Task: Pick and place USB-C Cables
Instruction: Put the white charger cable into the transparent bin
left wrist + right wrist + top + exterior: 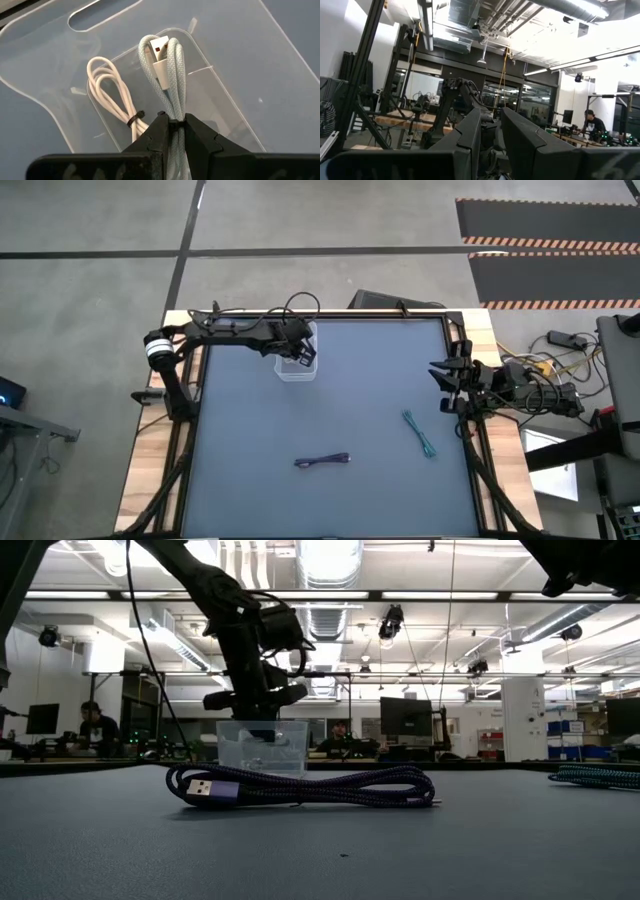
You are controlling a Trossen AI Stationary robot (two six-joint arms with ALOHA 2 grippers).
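One pale braided cable (pixel 170 65) hangs clamped in left fingers (pixel 155 132) above bin (pixel 240 55).

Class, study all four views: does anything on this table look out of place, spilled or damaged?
Nothing stands out. The left gripper holds a white cable over the clear bin, where another white cable lies. The purple cable and teal cable lie bundled on the table.

Four short bundled cables were in view: two white ones (pixel 167 70), one teal-green (pixel 421 434) and one dark purple braided (pixel 322 461). There was one clear plastic bin (pixel 297 372). Two dark robot arms stood at the bench.
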